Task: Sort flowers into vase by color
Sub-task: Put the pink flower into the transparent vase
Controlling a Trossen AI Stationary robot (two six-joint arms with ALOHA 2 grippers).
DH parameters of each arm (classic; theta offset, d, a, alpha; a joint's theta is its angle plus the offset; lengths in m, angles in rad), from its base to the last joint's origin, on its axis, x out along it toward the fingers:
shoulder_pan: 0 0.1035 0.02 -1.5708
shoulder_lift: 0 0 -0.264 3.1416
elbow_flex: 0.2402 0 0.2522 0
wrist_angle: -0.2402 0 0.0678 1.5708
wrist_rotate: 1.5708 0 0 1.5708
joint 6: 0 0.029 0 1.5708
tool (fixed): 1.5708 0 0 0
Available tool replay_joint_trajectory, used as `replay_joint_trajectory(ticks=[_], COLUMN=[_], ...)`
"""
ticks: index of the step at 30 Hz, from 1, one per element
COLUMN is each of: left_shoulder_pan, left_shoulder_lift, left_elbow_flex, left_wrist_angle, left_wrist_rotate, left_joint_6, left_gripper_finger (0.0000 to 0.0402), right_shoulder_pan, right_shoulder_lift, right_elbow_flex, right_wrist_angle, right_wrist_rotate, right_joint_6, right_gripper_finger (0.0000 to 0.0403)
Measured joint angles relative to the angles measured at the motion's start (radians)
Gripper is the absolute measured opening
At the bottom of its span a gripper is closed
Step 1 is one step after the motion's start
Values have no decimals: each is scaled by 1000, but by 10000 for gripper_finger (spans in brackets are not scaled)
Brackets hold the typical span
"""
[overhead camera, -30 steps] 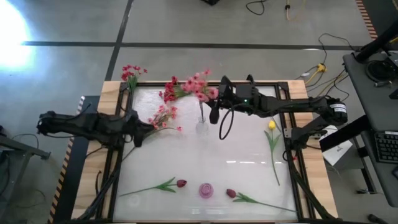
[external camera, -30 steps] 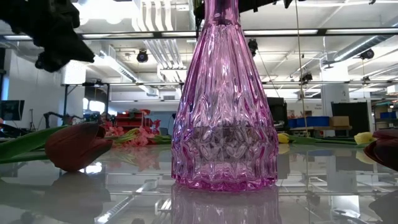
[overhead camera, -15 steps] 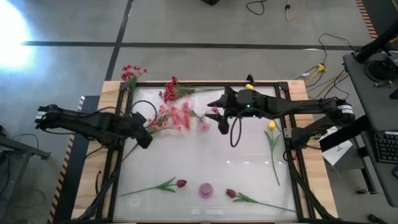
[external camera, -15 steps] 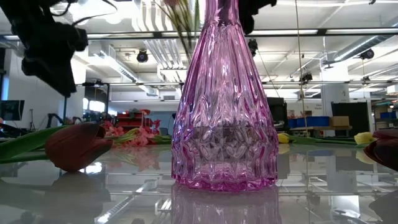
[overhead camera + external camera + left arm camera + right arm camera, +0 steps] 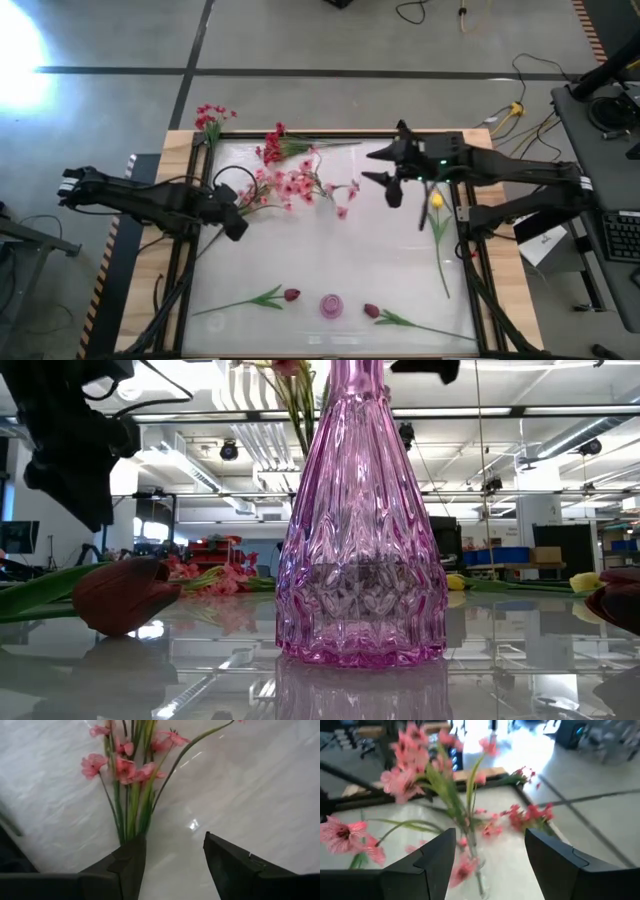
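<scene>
Broadly, the pale glossy counter [image 5: 330,250] carries everything, with one dark arm reaching in from each side. The left hand [image 5: 232,222] sits low near the left edge with its fingers partly open. The stem ends of a pink blossom spray [image 5: 125,775] run up against one finger, but nothing is clamped between them. It looks lined up to close on those stems, since a grip near the base would leave the blossoms free. The right hand [image 5: 392,190] hovers on the far right of the counter, also partly open and empty, facing the pink cluster from the opposite side.

The ribbed pink vase [image 5: 360,530] stands upright at the near edge, apart from both hands, and no stem can be seen in it. The main bunch of pink flowers [image 5: 300,186] lies between the two hands. In the right wrist view their stems seem to gather into a slim clear vessel [image 5: 476,870], though I cannot tell whether it stands or has tipped.

A red spray [image 5: 270,150] lies at the far edge, and another red spray [image 5: 208,117] rests out on the wooden frame. The yellow tulip [image 5: 437,201] lies along the right side, just beside the right hand. Two dark red buds [image 5: 291,295] [image 5: 371,311] flank the pink vase. Sorting looks barely under way.
</scene>
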Motion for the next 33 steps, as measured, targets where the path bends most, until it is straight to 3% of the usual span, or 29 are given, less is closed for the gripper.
replay_joint_trajectory(ticks=[6,12,16,22,26,31,33], left_shoulder_pan=[52,181,251,297,300,299,299], left_shoulder_lift=[80,190,273,388,422,408,377], left_elbow_flex=[-70,-95,-109,-110,-109,-106,-104], left_wrist_angle=[75,178,238,233,235,235,237], left_wrist_rotate=[2,37,123,94,40,16,1], left_joint_6=[-31,-19,42,59,62,69,77], left_gripper_finger=[186,189,190,183,142,32,10], right_shoulder_pan=[0,0,0,1,7,8,8], right_shoulder_lift=[-70,-89,-97,-122,-132,-134,-134], right_elbow_flex=[0,0,0,0,0,0,0], right_wrist_angle=[2,0,-26,-60,-56,-36,-34], right_wrist_rotate=[42,40,38,31,1,-22,-22], right_joint_6=[-68,-139,-122,-20,53,57,81], right_gripper_finger=[231,231,231,231,231,231,231])
